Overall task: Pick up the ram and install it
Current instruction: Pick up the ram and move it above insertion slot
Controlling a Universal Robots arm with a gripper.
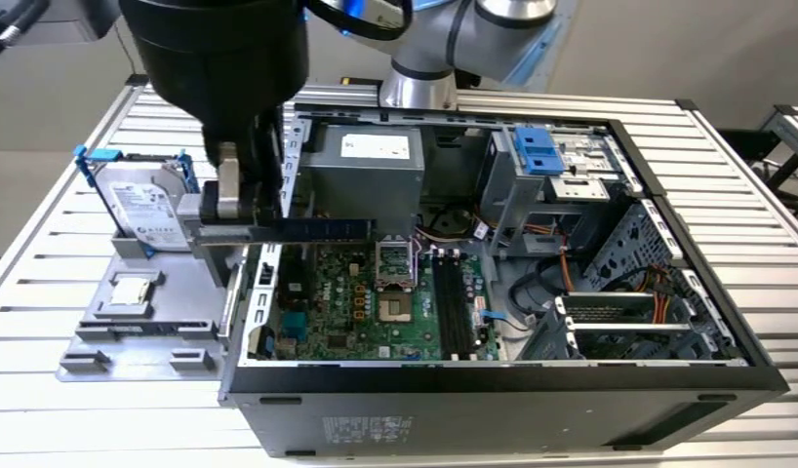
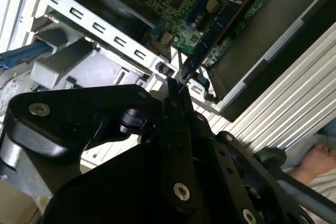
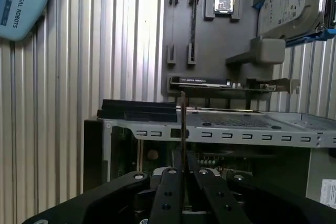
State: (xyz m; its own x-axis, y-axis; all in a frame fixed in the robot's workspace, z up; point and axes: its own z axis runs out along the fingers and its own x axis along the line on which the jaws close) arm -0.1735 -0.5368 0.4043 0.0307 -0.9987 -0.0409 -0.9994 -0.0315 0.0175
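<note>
Exterior view: a slatted aluminium table carries an open computer case lying on its side, with a plain pale wall behind; the gripper hangs over the case wall at the exterior view's left, jaws closed flat on one end of the ram; the ram is held level in the air, its free end reaching over the motherboard, well apart from the black memory slots; beside the case a grey fixture plate holds a hard drive in a blue-handled frame. Second wrist view: the ram runs edge-on out of the pinched jaws of the gripper, above the green board; table slats pass beyond the case. First wrist view: the ram stands as a thin line between the closed fingers; beyond the case rim the fixture plate carries a processor chip, an expansion card and the hard drive.
</note>
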